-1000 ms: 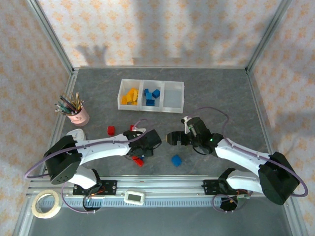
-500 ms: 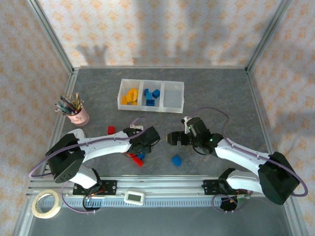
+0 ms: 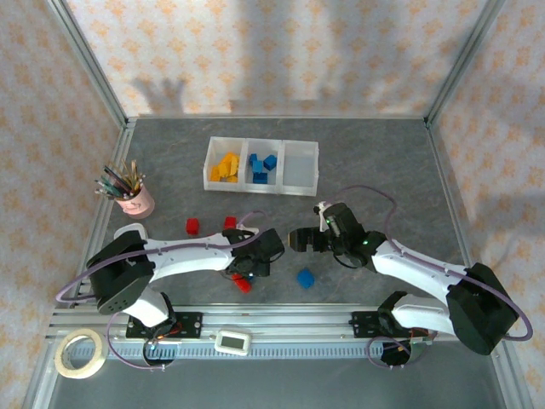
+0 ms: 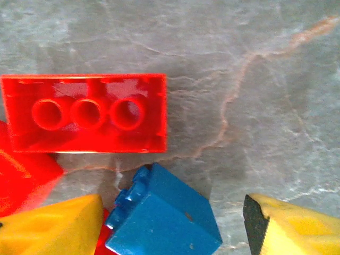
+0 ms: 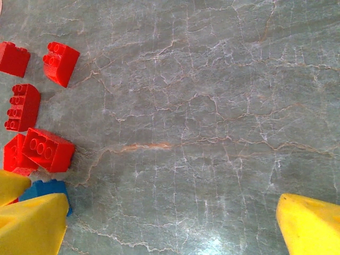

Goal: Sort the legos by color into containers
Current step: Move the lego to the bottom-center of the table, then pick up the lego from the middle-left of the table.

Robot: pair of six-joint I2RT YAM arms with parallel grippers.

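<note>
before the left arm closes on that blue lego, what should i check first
1. Is the blue brick between the fingers of the left gripper? ok, the jaws stand open on either side of it.
2. Is it centred in the jaws? not ok, it sits closer to one finger.
3. Is it clear of the oblong red brick? cannot tell, its corner is very close to that brick's edge.
4. Is the middle bin the one holding blue, and does it have room? ok.
5. Is the right gripper open with nothing between its fingers? ok.
</note>
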